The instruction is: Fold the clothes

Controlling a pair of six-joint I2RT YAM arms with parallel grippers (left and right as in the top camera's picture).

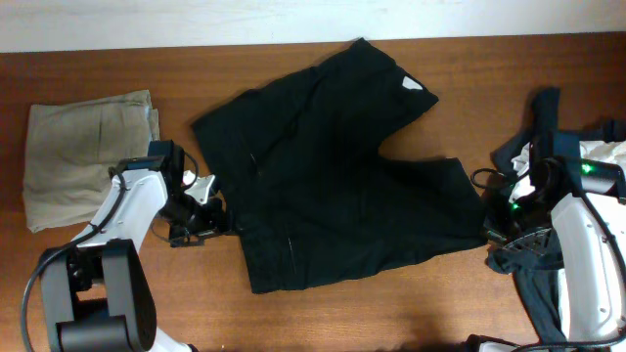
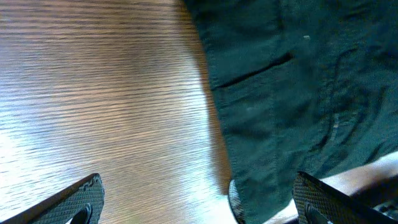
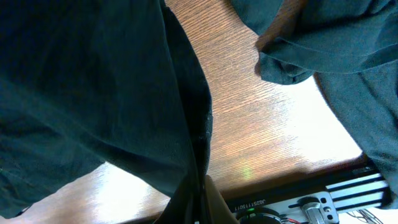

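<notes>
The black shorts (image 1: pixel 333 176) lie partly on the wooden table, the near leg's end held up off it, two legs pointing right, with a white tag (image 1: pixel 419 86) at the far right corner. My left gripper (image 1: pixel 210 217) is open at the shorts' left edge. In the left wrist view the jaws (image 2: pixel 199 202) are wide apart, and the edge of the black cloth (image 2: pixel 280 93) lies just inside the right finger. My right gripper (image 1: pixel 492 223) is at the near leg's right edge. In the right wrist view it (image 3: pixel 199 202) is shut on the hem of the black cloth (image 3: pixel 93 81).
A folded beige garment (image 1: pixel 83 161) lies at the far left. A heap of dark and white clothes (image 1: pixel 567 147) sits at the right edge, also in the right wrist view (image 3: pixel 336 37). The table's far edge meets a white wall.
</notes>
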